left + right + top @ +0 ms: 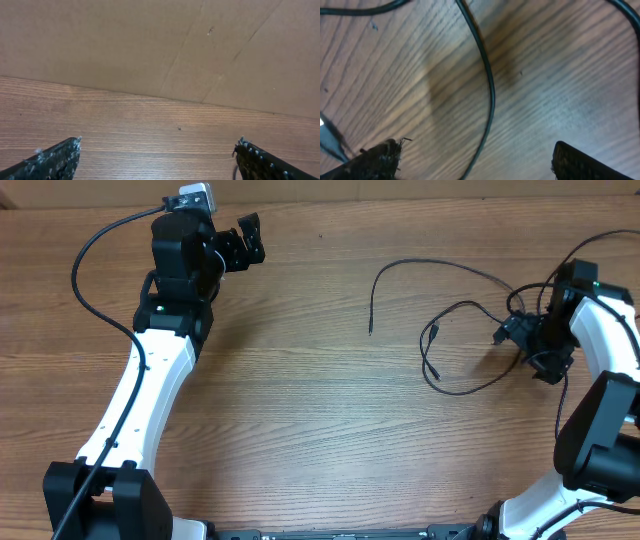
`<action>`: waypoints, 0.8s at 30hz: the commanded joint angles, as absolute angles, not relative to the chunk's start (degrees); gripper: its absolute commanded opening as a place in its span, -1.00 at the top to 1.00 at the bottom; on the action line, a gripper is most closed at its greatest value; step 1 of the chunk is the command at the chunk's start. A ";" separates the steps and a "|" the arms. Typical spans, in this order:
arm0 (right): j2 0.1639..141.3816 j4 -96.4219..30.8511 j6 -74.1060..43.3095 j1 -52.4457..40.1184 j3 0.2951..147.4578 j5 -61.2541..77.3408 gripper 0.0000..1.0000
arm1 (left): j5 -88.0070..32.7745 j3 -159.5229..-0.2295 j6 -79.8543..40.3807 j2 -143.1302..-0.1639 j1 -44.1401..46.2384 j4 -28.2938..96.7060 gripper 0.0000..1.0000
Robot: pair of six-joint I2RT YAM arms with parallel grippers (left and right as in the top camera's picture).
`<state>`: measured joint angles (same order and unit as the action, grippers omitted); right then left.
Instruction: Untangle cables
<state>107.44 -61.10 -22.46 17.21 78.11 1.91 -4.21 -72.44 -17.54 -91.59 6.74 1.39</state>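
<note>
The cables are thin black cords lying on the right half of the wooden table [320, 410]. One long cable [440, 265] arcs from a free end near the middle toward the right arm. A second looped cable [462, 304] curls beside my right gripper [520, 345]. In the right wrist view a cable [490, 85] runs on the wood between the open jaws of the right gripper [478, 145], touching neither finger. A silvery plug tip [327, 131] shows at the left edge. My left gripper [243, 242] is open at the far left, far from the cables, with only bare wood between its fingers [60, 157].
A brown cardboard wall [150, 45] stands along the table's far edge, right in front of the left gripper. The thick black cable of the left arm [90, 290] loops over the table's left side. The right arm's white links [610, 330] fill the right edge.
</note>
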 commanded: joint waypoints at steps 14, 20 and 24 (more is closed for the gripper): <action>107.61 -53.80 -22.20 17.26 76.42 0.47 -0.97 | -4.05 -72.90 -16.23 -91.50 6.66 5.93 -0.99; 110.45 -52.82 -22.24 17.26 76.42 0.54 -0.97 | -4.08 -72.90 -16.25 -91.50 6.66 5.89 -0.99; 113.54 -52.51 -22.24 17.26 76.42 0.56 -0.90 | -4.08 -72.90 -16.25 -91.50 6.66 5.78 -0.99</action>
